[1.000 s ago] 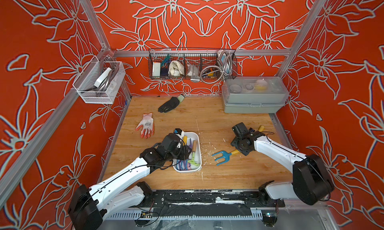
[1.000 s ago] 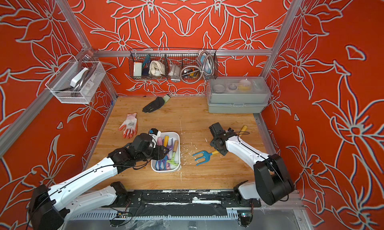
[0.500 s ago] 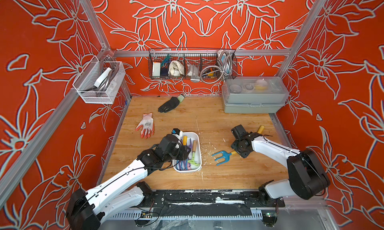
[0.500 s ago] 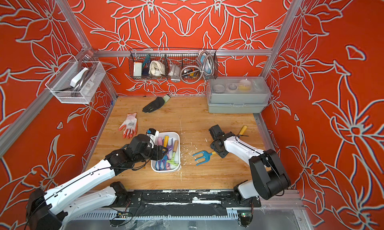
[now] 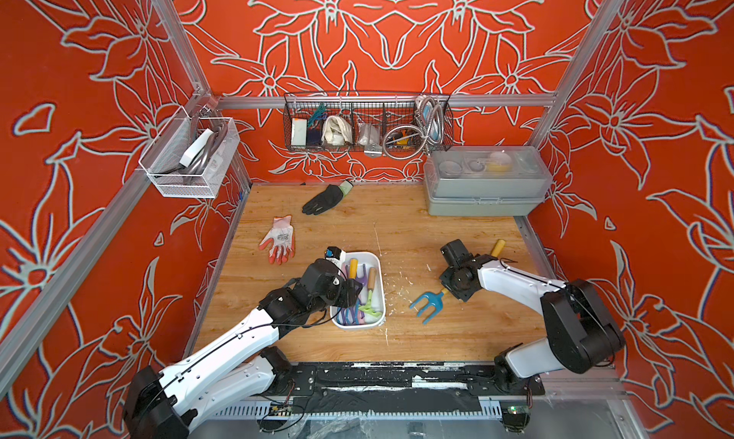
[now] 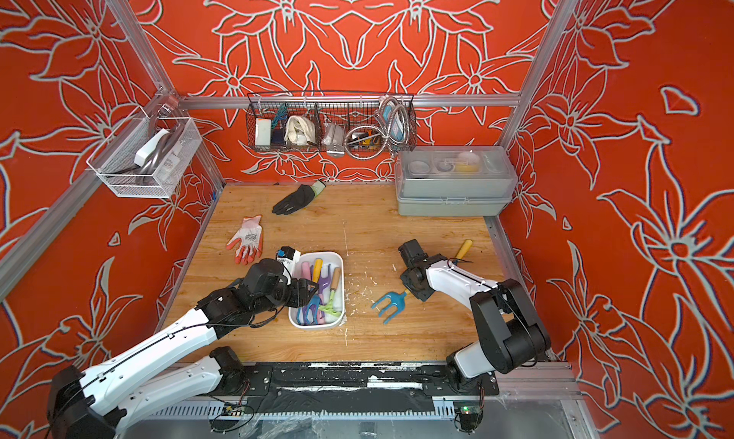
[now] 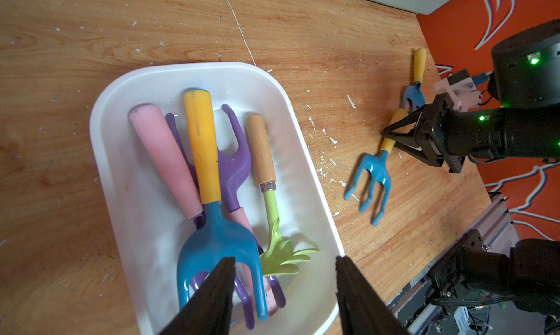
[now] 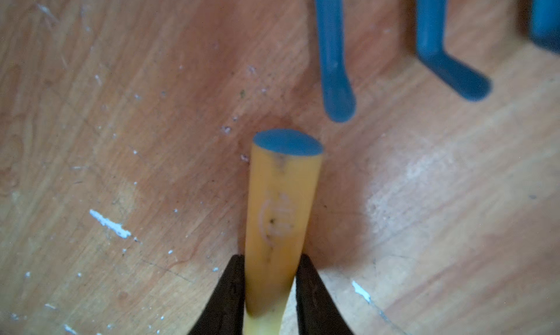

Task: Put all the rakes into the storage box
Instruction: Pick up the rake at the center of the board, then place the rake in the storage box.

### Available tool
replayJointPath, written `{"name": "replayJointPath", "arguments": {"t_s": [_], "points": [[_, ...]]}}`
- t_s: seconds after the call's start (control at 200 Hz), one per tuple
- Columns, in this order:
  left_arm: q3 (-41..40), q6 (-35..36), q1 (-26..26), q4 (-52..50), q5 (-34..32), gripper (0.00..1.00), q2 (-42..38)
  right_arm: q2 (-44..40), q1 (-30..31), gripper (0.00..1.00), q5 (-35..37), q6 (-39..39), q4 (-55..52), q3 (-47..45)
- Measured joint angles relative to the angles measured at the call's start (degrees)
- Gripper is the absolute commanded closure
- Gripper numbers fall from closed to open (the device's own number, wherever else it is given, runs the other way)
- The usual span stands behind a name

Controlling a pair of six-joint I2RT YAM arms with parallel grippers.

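The rake [image 5: 427, 304] [image 6: 389, 304] [image 7: 371, 179] has a blue three-pronged head and a yellow handle [image 8: 281, 212]. It lies on the wooden table, right of the storage box. My right gripper [image 5: 448, 292] [image 6: 409, 292] [image 7: 391, 133] [image 8: 269, 257] is shut on that handle, one finger on each side. The storage box [image 5: 359, 253] [image 6: 321, 253] [image 7: 194, 67] is a shallow white tub holding several coloured hand tools. My left gripper [image 5: 357, 294] [image 6: 313, 292] [image 7: 283, 259] hangs open over the box's near end, holding nothing.
A second blue tool with a yellow handle [image 5: 497, 247] [image 7: 419, 64] lies just behind the right arm; its prongs [image 8: 336, 76] show beyond the rake's handle end. An orange-and-white glove [image 5: 279, 238], a black glove [image 5: 323, 199] and a grey case [image 5: 484, 187] lie farther back.
My right gripper has come down over the rake's yellow handle and closed on it. The left gripper has stayed open over the box, nearly still.
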Motion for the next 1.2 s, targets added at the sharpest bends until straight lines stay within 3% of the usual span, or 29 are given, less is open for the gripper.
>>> {"name": "replayJointPath", "arguments": {"t_s": [0.255, 0.52, 0.871, 1.051, 1.201], "points": [[-0.07, 0.0, 0.0, -0.04, -0.2, 0.44, -0.63, -0.2, 1.7, 1.0, -1.86, -0.22, 1.81, -0.13], [-0.07, 0.0, 0.0, -1.18, -0.83, 0.44, -1.31, -2.19, 2.78, 1.0, -3.15, -7.19, -0.46, 3.28], [1.27, 0.68, 0.57, -5.29, -2.67, 0.38, -3.63, -10.12, 4.52, 1.0, -6.91, -24.61, 1.7, 10.56], [5.84, 2.84, 4.52, -7.89, -0.85, 0.36, -1.31, -12.63, 6.34, 1.0, -11.76, -29.22, 4.72, 11.8], [10.14, 3.93, 9.84, -9.42, 4.74, 0.36, 2.27, -12.02, 9.4, 1.0, -14.43, -30.86, 5.86, 16.22]]}}
